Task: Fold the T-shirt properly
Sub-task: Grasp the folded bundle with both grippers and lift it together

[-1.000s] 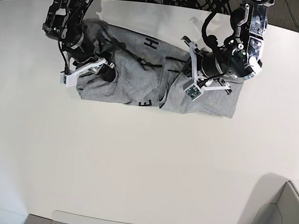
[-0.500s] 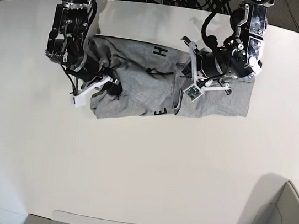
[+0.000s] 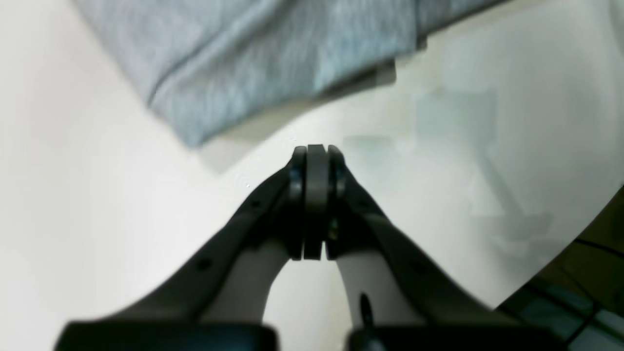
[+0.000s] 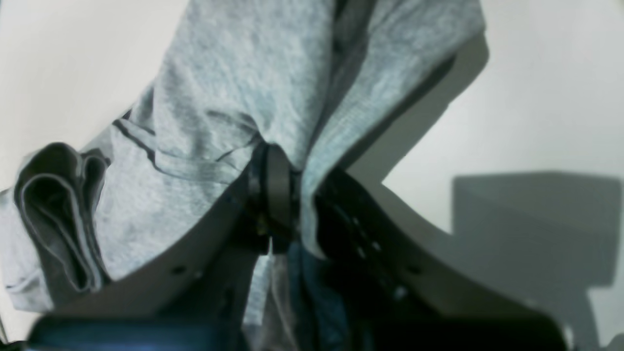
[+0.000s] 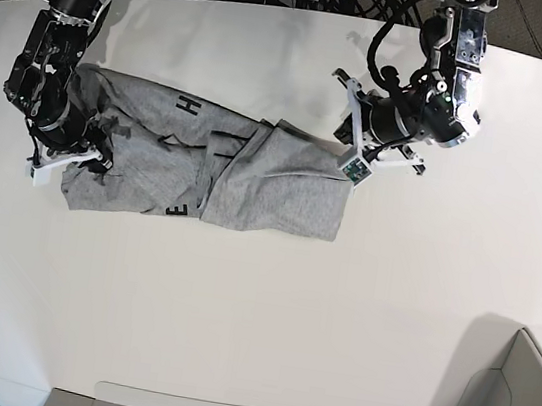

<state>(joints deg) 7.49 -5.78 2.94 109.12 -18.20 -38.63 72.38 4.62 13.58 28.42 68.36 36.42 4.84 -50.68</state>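
The right gripper (image 4: 275, 195) pinches the T-shirt (image 5: 206, 164) at one end; the left gripper (image 3: 316, 161), closed and empty, hangs just off its other edge.

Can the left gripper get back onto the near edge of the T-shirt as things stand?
Probably yes. The left gripper is shut on nothing, just off the T-shirt, with only bare table between them. It would need to open first.

Base view high overhead of table (image 5: 236, 309), 2 wrist views close behind each claw, all sharing T-shirt (image 5: 255, 176)
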